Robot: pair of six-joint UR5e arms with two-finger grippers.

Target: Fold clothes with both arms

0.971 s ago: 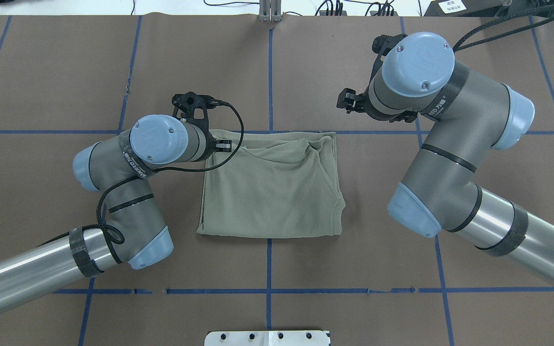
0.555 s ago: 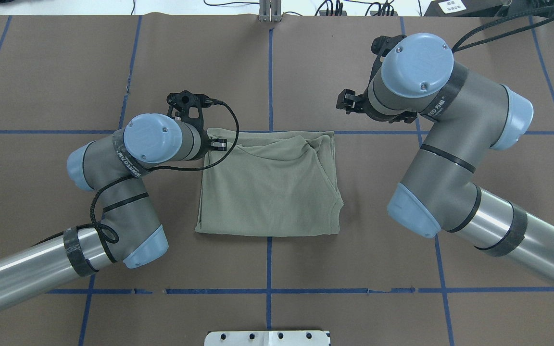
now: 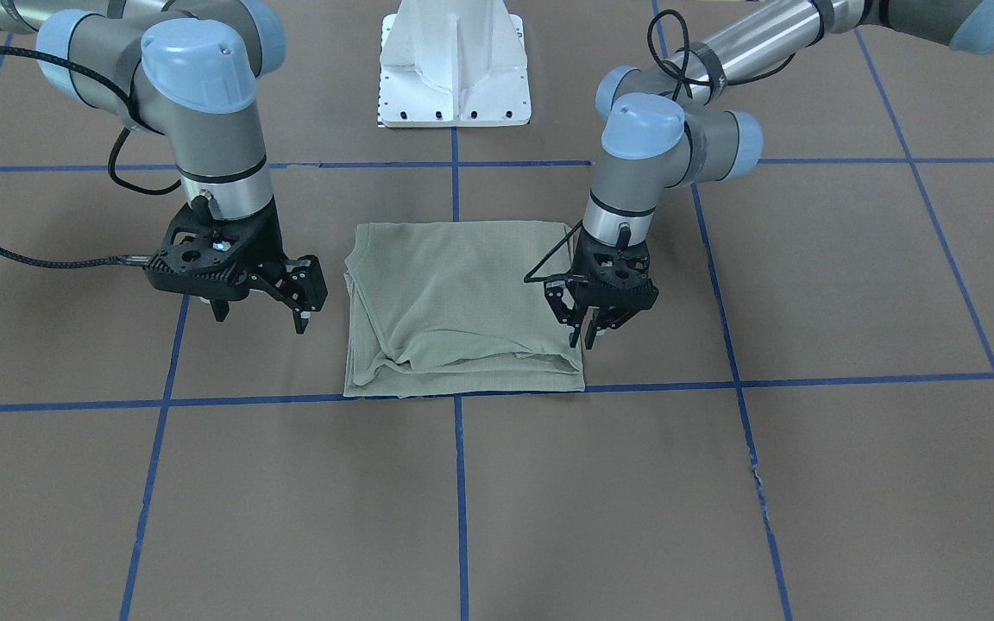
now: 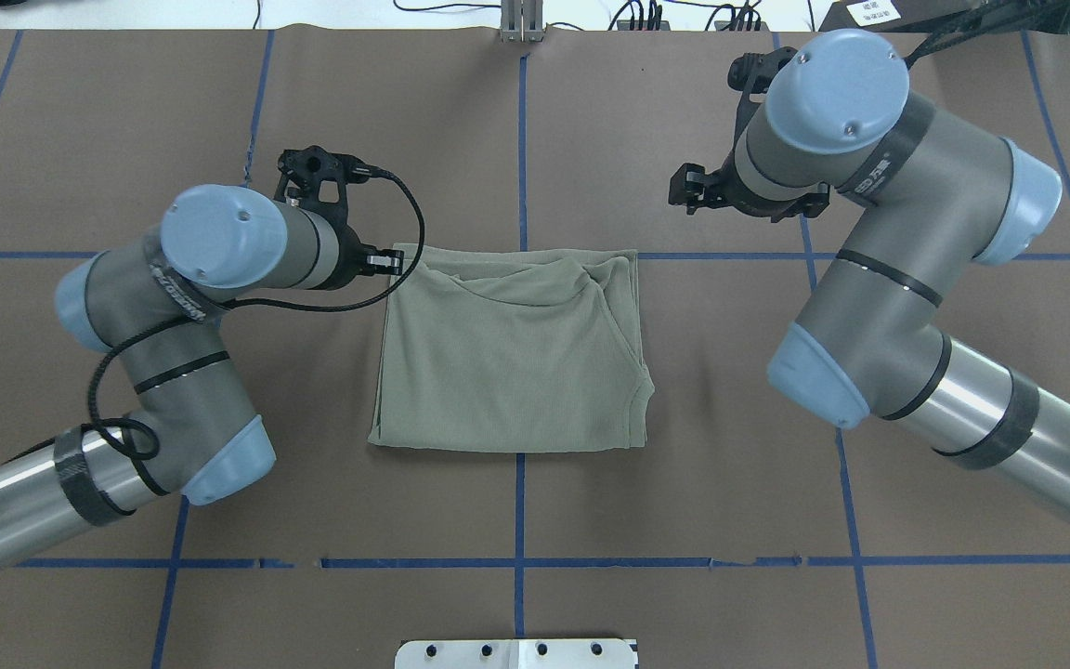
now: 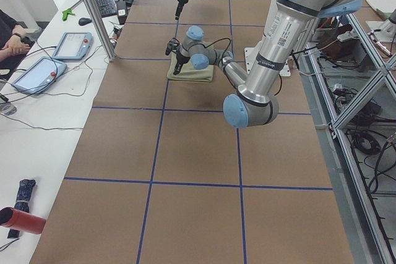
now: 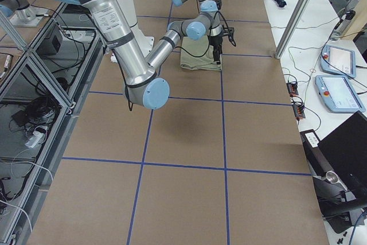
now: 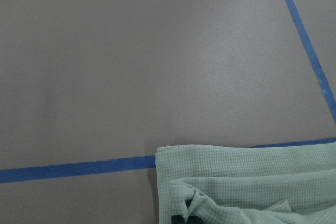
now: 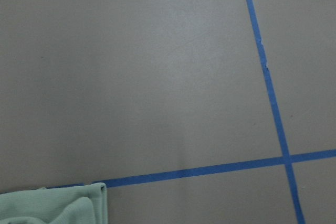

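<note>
One shirt, folded, laid flat on table, far edge along blue tape line. Right gripper held clear of cloth, jaws apart. Left gripper held at shirt's corner; jaw state cannot be told.

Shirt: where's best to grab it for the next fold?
Probably the shirt by its far-left corner and far-right corner, coming down from above at the outer sides. It lies flat, and its loose layers bunch along that far edge, so pinching there gathers them.
</note>
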